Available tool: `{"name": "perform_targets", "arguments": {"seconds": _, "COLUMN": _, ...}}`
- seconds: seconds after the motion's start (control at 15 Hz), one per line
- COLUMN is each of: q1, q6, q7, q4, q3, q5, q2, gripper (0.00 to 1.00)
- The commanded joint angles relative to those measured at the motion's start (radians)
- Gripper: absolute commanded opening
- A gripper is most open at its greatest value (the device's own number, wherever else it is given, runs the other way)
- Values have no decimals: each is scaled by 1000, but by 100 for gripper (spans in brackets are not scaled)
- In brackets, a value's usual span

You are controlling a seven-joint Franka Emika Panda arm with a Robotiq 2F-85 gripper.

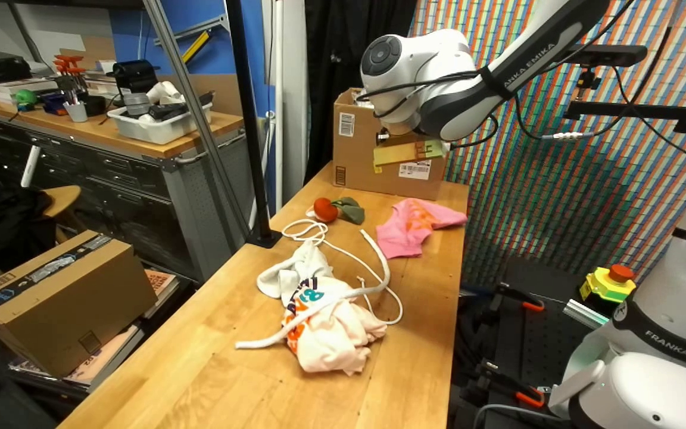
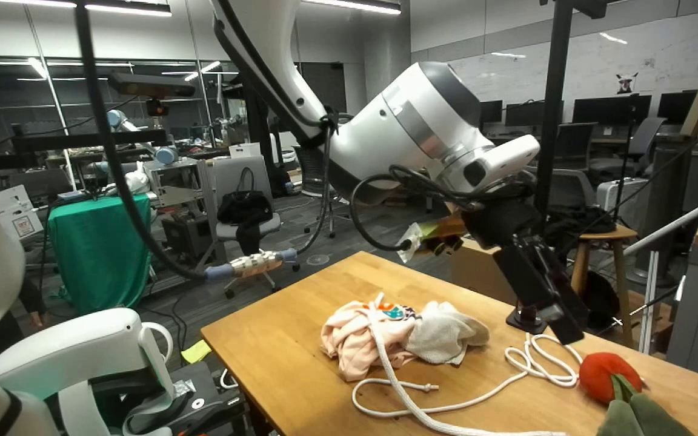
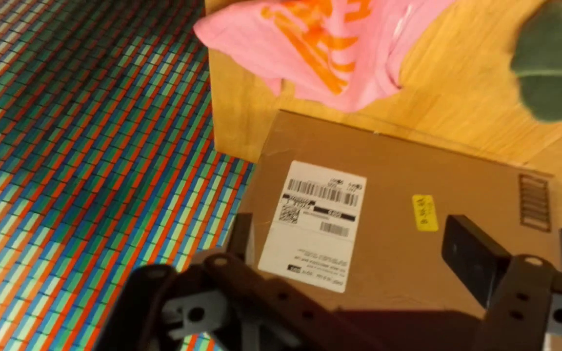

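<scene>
Across the middle of the wrist view, a brown cardboard box [image 3: 393, 195] is standing on the desk [image 3: 461, 97], its face showing a large white barcode label [image 3: 315, 226], a small yellow sticker [image 3: 425, 213] and a dark barred print [image 3: 534, 202]. Near the lower edge, the fingers [image 3: 473, 261] are standing wide apart before it. Toward the top, a pink cloth [image 3: 330, 48] with orange markings is lying nearby.

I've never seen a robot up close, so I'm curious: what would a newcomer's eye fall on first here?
Probably the white robot arm arching over the wooden table, its open gripper framing the labelled cardboard box in the wrist view. Next come the pink garment in front of that box, the green-leaved red plush toy nearby, and the white rope lying across a peach garment mid-table.
</scene>
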Motion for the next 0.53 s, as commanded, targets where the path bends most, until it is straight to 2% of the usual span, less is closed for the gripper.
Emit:
{"name": "perform_targets", "arguments": {"seconds": 0.0, "q1": 44, "q6": 50, "q7": -129, "q4": -44, "q3": 52, "q5": 73, "q2": -15, "gripper": 100}}
{"name": "perform_targets", "arguments": {"seconds": 0.47, "q1": 144, "q6": 160, "q7": -334, "q4": -161, "q3": 157, "q5": 226, "q2": -16, "gripper": 100}}
